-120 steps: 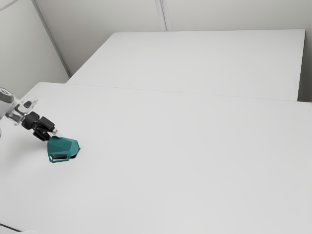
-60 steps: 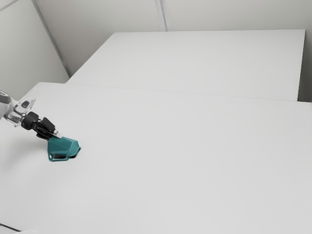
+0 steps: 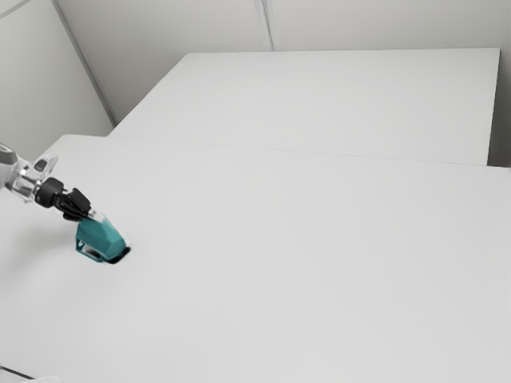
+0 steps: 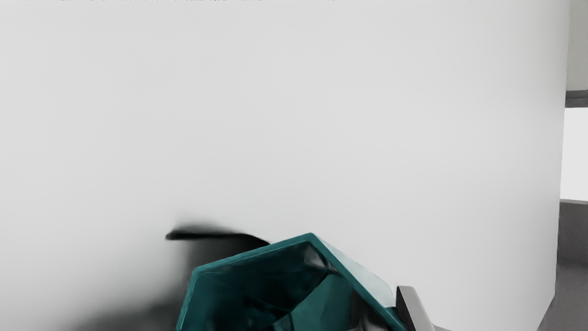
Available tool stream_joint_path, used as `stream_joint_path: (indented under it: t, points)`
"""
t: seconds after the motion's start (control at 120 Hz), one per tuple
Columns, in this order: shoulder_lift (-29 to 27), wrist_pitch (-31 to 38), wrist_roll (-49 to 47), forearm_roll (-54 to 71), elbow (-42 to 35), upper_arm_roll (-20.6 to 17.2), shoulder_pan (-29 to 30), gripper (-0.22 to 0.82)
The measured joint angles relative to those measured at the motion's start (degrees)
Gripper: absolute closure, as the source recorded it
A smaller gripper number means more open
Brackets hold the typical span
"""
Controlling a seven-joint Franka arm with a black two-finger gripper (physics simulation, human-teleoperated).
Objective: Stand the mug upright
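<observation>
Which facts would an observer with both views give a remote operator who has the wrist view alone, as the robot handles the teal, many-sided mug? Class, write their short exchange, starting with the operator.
Operator: I see the open mouth of the teal, many-sided mug close up, with a grey fingertip outside its rim. Is it standing upright?
Observer: No. In the exterior view it is tilted, leaning toward that view's left, where the black two-finger gripper holds it.
Operator: And the teal, loop-shaped handle? I can't find it.
Observer: The exterior view shows it on the mug's side toward that view's lower left.
</observation>
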Motion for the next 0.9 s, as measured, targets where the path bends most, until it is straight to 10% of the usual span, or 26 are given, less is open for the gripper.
stream_joint_path:
  t: [0.467, 0.9]
  points:
    - [-8.6, -1.1, -2.9, 1.1, -5.5, 0.7, -4.0, 0.79]
    - [-19.8, 9.5, -7.6, 5.7, -15.0, 7.0, -23.6, 0.79]
